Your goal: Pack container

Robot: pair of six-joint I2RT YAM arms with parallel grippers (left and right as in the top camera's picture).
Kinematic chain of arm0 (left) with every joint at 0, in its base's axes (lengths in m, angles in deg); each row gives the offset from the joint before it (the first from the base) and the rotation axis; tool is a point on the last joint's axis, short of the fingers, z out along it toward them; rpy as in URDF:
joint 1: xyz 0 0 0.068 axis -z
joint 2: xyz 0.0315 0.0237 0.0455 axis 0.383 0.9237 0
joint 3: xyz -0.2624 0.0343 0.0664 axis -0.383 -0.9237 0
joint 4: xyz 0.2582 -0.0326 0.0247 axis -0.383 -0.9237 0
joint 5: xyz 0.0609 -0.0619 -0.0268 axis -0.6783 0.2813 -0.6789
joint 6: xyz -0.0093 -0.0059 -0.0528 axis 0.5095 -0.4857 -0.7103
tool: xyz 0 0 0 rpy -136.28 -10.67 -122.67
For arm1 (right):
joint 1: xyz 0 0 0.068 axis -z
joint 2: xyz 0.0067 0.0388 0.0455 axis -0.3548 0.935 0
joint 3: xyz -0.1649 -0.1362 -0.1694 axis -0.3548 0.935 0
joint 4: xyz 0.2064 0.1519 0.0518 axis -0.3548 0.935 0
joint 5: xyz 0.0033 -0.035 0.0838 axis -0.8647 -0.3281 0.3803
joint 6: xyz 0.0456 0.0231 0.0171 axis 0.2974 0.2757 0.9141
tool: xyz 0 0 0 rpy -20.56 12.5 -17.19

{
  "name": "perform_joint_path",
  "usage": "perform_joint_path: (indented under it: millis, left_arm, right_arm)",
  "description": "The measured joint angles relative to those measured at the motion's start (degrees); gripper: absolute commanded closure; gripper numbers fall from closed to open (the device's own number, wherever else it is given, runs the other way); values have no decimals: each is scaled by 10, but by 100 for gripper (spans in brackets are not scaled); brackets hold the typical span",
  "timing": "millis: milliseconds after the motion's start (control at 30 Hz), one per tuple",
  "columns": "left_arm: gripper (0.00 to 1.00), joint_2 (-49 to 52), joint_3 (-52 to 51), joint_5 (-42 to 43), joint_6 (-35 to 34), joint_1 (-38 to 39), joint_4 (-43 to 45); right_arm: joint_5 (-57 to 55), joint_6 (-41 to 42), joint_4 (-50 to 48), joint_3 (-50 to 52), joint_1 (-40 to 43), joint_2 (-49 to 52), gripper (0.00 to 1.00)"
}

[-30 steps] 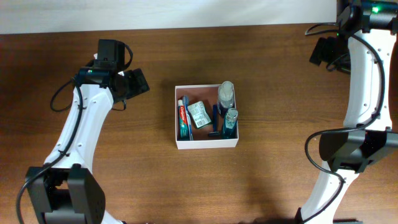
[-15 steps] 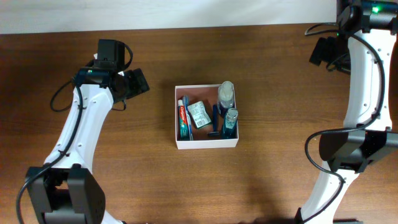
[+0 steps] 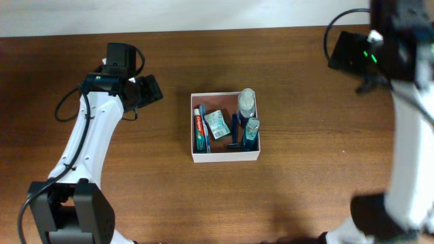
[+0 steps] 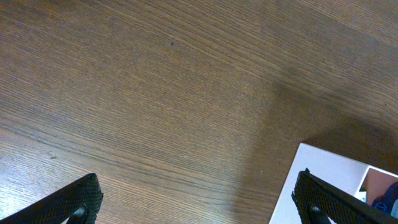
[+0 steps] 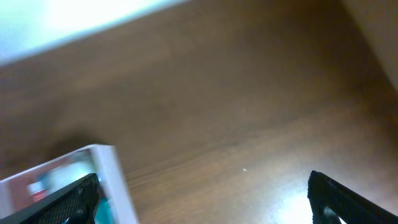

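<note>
Starting at the near wall of the container (image 3: 224,157): looks light and thin-walled, stiff like card, probably crushable under a hard squeeze. Best pinched over one bare wall, say the 9 o'clock side, clear of the tall bottles. Better slid than tipped, given the loose contents. Sits dead centre of the table (image 3: 305,196), square and shallow, white outside, reddish-brown within. Holds a toothpaste tube (image 3: 199,132) along its 9 o'clock wall, a green-white packet (image 3: 216,125) just beside that, a dark blue item (image 3: 234,132) near the middle, then a blue-tinted bottle (image 3: 251,133) at 3 o'clock and a capped bottle (image 3: 247,102) up at 1 o'clock. Looks packed already, at a guess. Further out, at 10 o'clock from the box: left gripper (image 3: 150,89), jaws spread wide, pinching nothing, well apart from the white wall. Farthest, at 2 o'clock and blurred: right gripper (image 3: 346,53), likewise gaping, empty over bare wood.
</note>
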State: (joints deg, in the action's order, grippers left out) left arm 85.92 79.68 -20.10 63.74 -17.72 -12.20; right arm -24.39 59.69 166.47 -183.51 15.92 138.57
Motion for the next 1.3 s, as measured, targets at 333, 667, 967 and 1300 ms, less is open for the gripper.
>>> perform_joint_path:
  millis: [333, 667, 967, 1300]
  left_arm:
    - [1, 0, 0, 0, 0, 0, 0]
    - [1, 0, 0, 0, 0, 0, -1]
    - [1, 0, 0, 0, 0, 0, -1]
    - [1, 0, 0, -1, 0, 0, -1]
  right_arm:
    - [0, 0, 0, -3, -55, -216, 2]
    - [0, 0, 0, 3, -55, -349, 2]
    - [7, 2, -24, 200, -40, -501, 2]
    - [17, 2, -258, 570, 4, -648, 2]
